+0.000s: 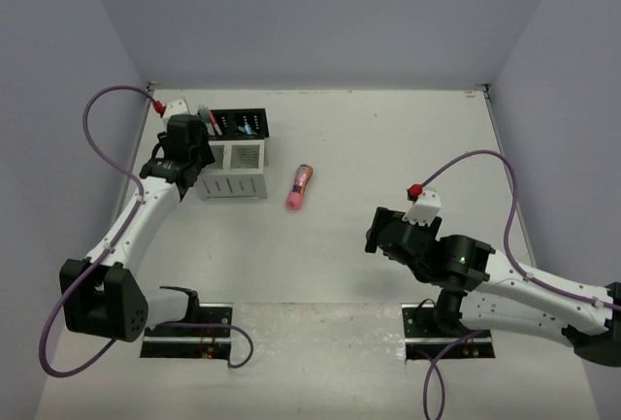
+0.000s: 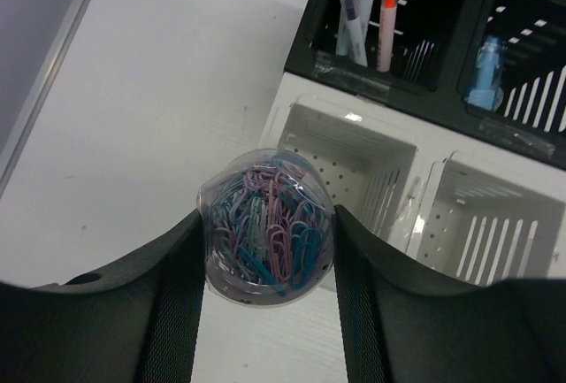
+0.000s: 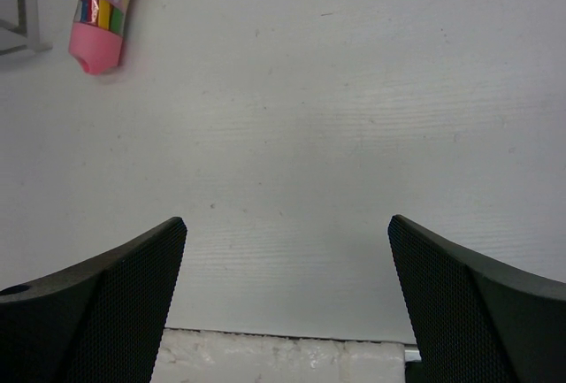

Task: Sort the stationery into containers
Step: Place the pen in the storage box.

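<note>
My left gripper [image 2: 265, 217] is shut on a small round clear tub of pink and blue paper clips [image 2: 265, 233], held above the table beside the near left corner of the white slatted box [image 2: 354, 149]. Both its compartments look empty. In the black rack [image 2: 442, 100] behind it, blue and orange pens [image 2: 386, 11] stand in one slot and a blue capsule piece [image 2: 485, 73] in another. The top view shows the left gripper [image 1: 186, 150] at the organiser's [image 1: 238, 182] left side. A pink patterned tube [image 1: 299, 187] [image 3: 102, 11] lies on the table. My right gripper [image 3: 287, 233] [image 1: 374, 231] is open over bare table.
Purple cables [image 1: 107, 100] loop off both arms. Grey walls close in the table at the back and both sides. A white rough strip [image 3: 283, 356] runs along the table's near edge under the right gripper. The arm bases [image 1: 184, 338] sit at the near edge.
</note>
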